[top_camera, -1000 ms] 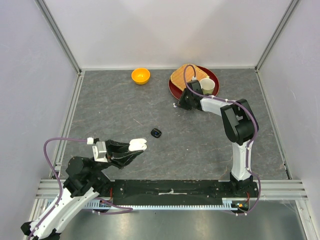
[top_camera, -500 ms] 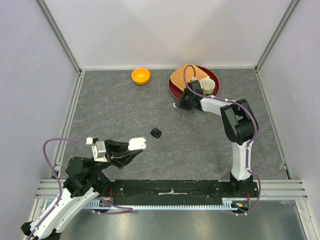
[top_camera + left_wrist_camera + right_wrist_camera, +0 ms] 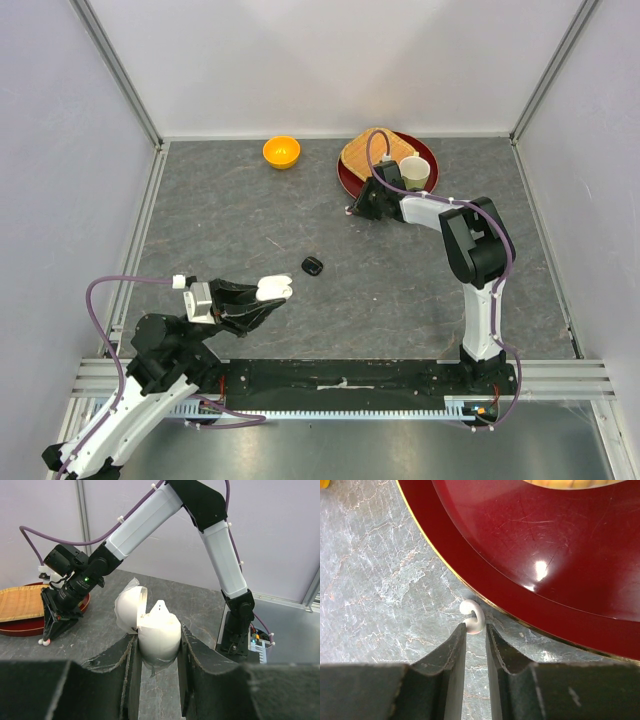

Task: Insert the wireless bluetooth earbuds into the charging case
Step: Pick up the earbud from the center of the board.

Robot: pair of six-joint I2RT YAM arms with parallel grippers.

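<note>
Earbud (image 3: 472, 617): spotted on worktop (image 3: 380, 580), just beside plate (image 3: 560, 555) rim. Had right pincer (image 3: 475, 627) slightly parted at it, not gripping. Clamped open case (image 3: 160, 630) in left pincer (image 3: 156, 639), raised for loading.

— What do you have on the left wrist camera?
— My left gripper (image 3: 157, 636) has its jaws clamped on the white charging case (image 3: 159, 630), upright, lid hinged open.
— And past it?
— The right gripper (image 3: 51, 627) points down at the tabletop (image 3: 200, 610), with a white earbud (image 3: 45, 641) at its tip, just beside the red plate (image 3: 20, 626). A woven mat (image 3: 20, 602) lies on that plate.
</note>
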